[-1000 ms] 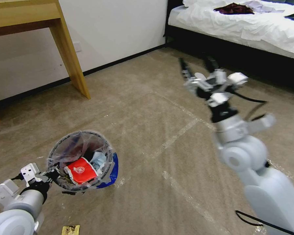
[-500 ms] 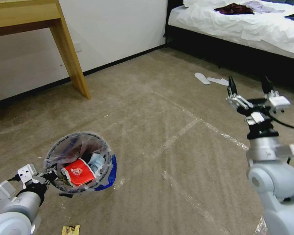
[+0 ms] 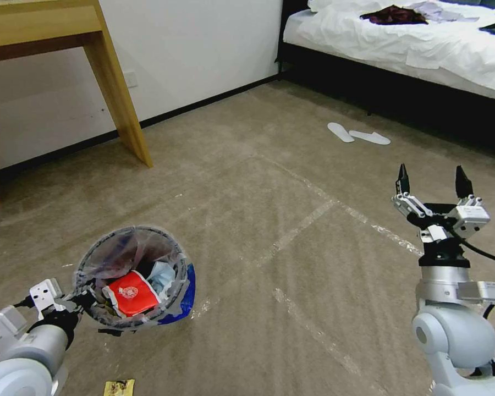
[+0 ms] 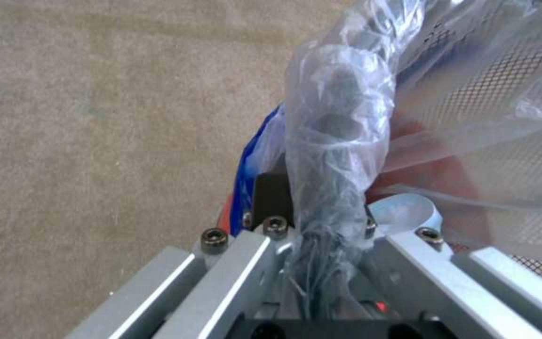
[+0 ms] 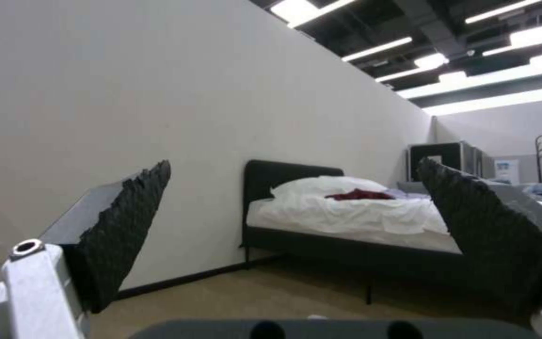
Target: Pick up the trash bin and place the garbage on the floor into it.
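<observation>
Since a second ago the right tool (image 3: 433, 182) has swung down and rightward, fingers wide apart and empty above the floor (image 3: 291, 275), while the left tool (image 3: 81, 300) stays clamped on the trash bin (image 3: 133, 278) rim, holding it low at left.

Light is pretty even and bright, coming from ceiling strip lights (image 5: 503, 35) that blow out to pure white in the right wrist view. Shadows are soft, darkest under the bed (image 3: 423, 93). The tape strips (image 3: 302, 223) on the carpet (image 3: 247, 181) catch a bit of glare. The head view keeps straight lines straight near the edges. Left wrist view is soft, with the plastic liner (image 4: 340, 141) up close looking hazy and shiny.
</observation>
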